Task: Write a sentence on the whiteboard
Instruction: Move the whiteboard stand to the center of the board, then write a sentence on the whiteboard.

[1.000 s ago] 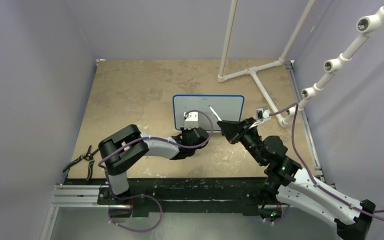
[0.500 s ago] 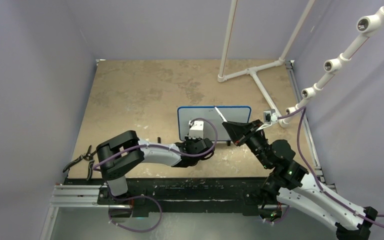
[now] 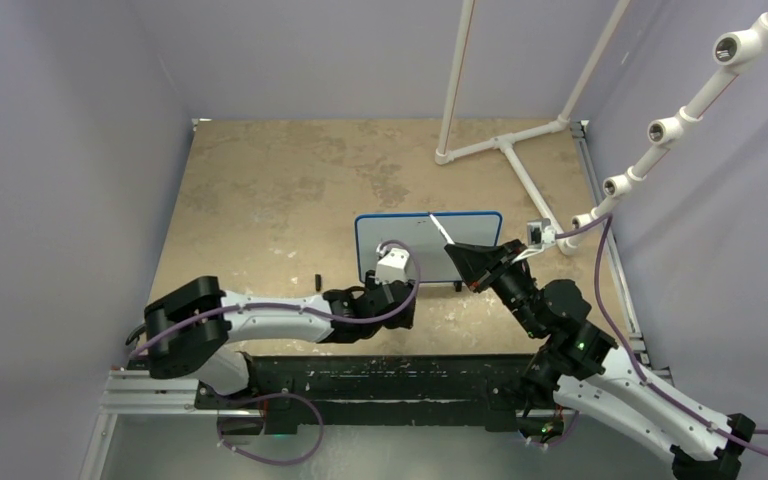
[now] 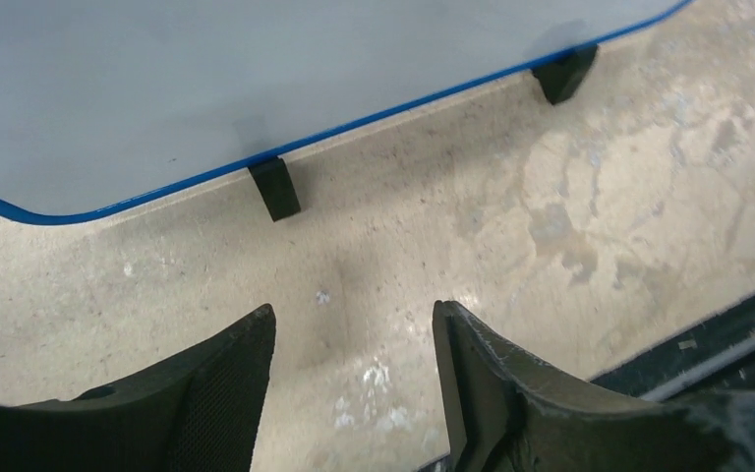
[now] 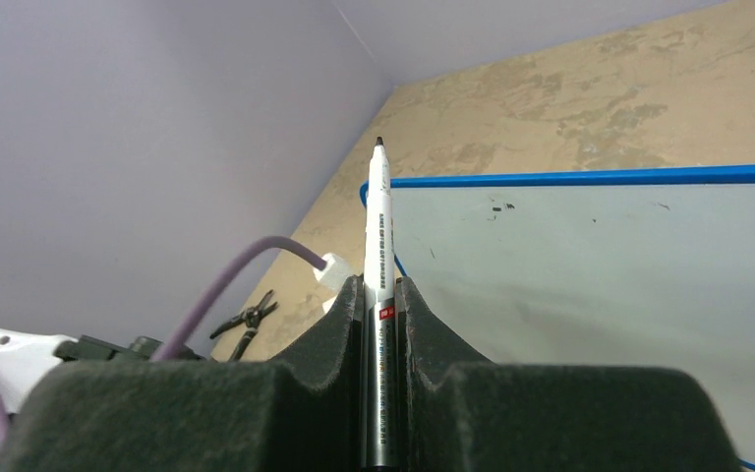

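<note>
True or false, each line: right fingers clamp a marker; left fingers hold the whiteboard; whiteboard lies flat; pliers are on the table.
1. The right fingers clamp a marker. True.
2. The left fingers hold the whiteboard. False: they are open, empty and short of its lower rim.
3. The whiteboard lies flat. False: it stands propped on two black feet.
4. Pliers lie on the table. True.

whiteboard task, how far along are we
Done: the right hand grips the marker, tip bare. In hand: the left hand is open, clear of the whiteboard, near its lower edge. Left: the sentence; the board shows only tiny black specks, no line of writing.
</note>
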### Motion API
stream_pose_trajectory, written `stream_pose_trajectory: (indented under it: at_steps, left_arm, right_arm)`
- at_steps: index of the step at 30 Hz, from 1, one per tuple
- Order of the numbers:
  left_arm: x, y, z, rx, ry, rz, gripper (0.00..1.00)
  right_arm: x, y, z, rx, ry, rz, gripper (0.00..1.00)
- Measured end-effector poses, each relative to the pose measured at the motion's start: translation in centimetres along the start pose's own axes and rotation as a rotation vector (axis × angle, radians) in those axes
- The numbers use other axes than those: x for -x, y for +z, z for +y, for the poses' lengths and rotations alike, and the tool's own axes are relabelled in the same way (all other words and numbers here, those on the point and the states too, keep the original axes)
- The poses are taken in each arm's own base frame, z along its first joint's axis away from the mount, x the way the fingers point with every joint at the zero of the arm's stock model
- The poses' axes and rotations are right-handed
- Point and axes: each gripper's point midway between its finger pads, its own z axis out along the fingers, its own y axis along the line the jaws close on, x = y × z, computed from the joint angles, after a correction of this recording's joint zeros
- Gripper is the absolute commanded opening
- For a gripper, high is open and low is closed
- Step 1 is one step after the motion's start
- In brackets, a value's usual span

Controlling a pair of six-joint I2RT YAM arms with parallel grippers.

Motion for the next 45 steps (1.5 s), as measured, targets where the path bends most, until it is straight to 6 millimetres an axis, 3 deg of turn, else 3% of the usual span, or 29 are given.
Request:
stream_pose_trajectory:
  at_steps: [6, 10, 13, 19, 21, 24, 34, 41, 45]
  left_arm:
    - [1.7, -3.2, -0.7, -0.11, 0.068, 0.019, 0.61]
    - [4.3, -4.7, 0.4, -0.181, 0.078, 0.038, 0.62]
    - [7.6, -5.5, 1.6, -0.217, 0.069, 0.021, 0.63]
    - [16.8, -8.0, 2.0, -0.313, 0.116, -0.098, 0.63]
    - [18.9, -8.0, 3.6, -0.314, 0.119, -0.13, 0.64]
    - [20.4, -7.5, 6.7, -0.279, 0.097, -0.143, 0.65]
    - [20.3, -5.9, 11.2, -0.372, 0.098, -0.126, 0.66]
    - [19.1, -5.9, 9.8, -0.516, 0.193, -0.089, 0.62]
    - [17.6, -4.8, 9.4, -0.574, 0.202, -0.03, 0.48]
  right_arm:
    - [-0.1, 0.0, 0.1, 0.007, -0.005, 0.004, 0.0]
    - [-0.1, 0.0, 0.2, 0.01, -0.008, 0.007, 0.0]
    - [-0.2, -0.1, 0.2, 0.012, -0.01, 0.011, 0.0]
    - [-0.7, -0.2, -0.2, -0.001, -0.024, 0.031, 0.0]
    - [-0.8, -0.2, -0.3, -0.001, -0.029, 0.037, 0.0]
    - [-1.0, -0.2, -0.1, 0.014, -0.035, 0.045, 0.0]
    - [-2.3, 0.7, 1.3, 0.089, -0.065, 0.095, 0.0]
    - [-3.3, 1.6, 2.4, 0.154, -0.077, 0.125, 0.0]
    - [-4.1, 2.2, 2.6, 0.166, -0.079, 0.148, 0.0]
